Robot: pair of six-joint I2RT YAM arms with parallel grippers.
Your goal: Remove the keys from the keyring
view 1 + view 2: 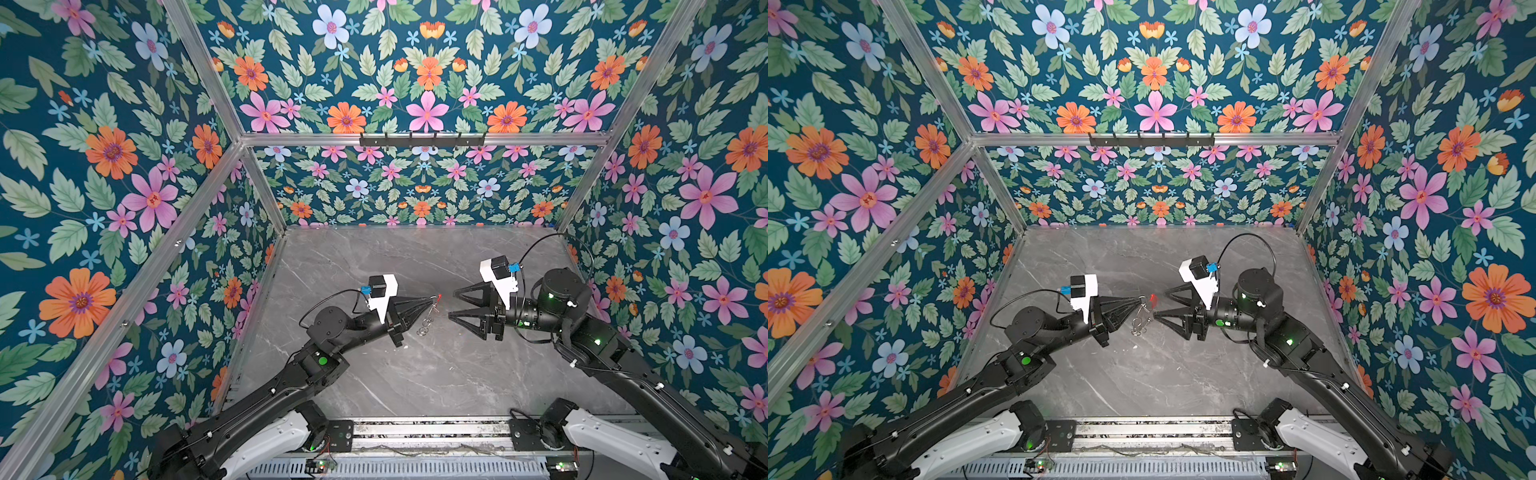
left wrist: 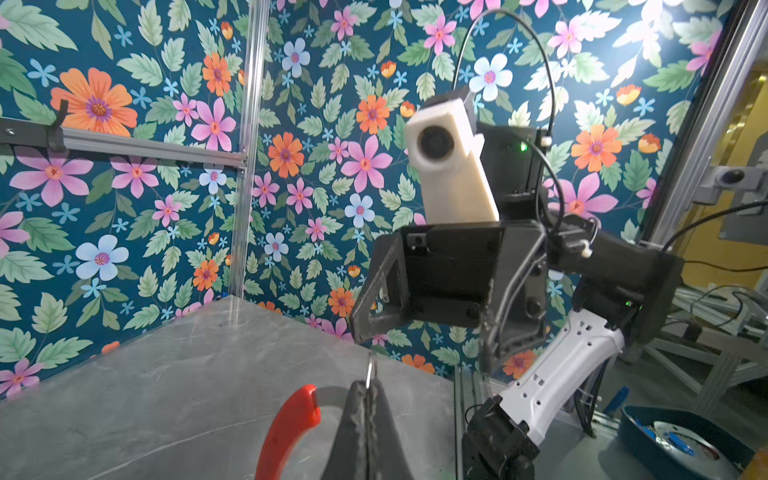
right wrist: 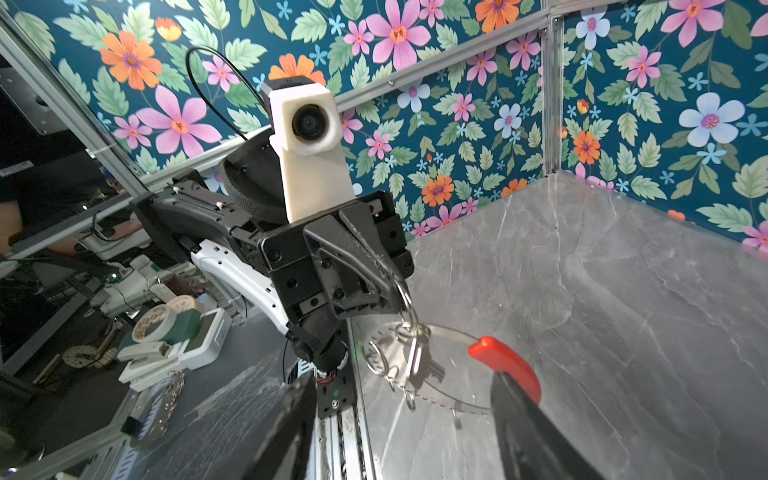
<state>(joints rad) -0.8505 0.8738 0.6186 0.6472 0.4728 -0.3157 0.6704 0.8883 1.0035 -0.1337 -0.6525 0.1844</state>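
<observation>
Scene: 2 black robot arms meet over the middle of a grey marble-look bench (image 1: 415,382), inside a booth with flowered walls.
Left tool (image 1: 432,300): closed tight on the thin grey wire of the keyring (image 3: 505,365), just beside its red sleeve.
Keyring: hangs in the air from the left tool, above the bench and between the 2 tools.
Keys (image 3: 415,361): a small silvery cluster on split rings, dangling from the hoop under the left tool's tip. The count is unclear.
Right tool (image 1: 452,304): jaws spread wide and holding nothing, facing the hoop. 1 finger is close to the red sleeve; whether it touches cannot be told.
Risk, missed pinch: the keys are far smaller than a finger and hang loose, so closing could catch only air or the hoop.
Risk, swing: a nudge on the sleeve could set the hoop swinging and move the keys out of reach.
Risk, slip: a pull against the narrow wire grip could twist the hoop or drag it free, dropping everything onto the bench.
</observation>
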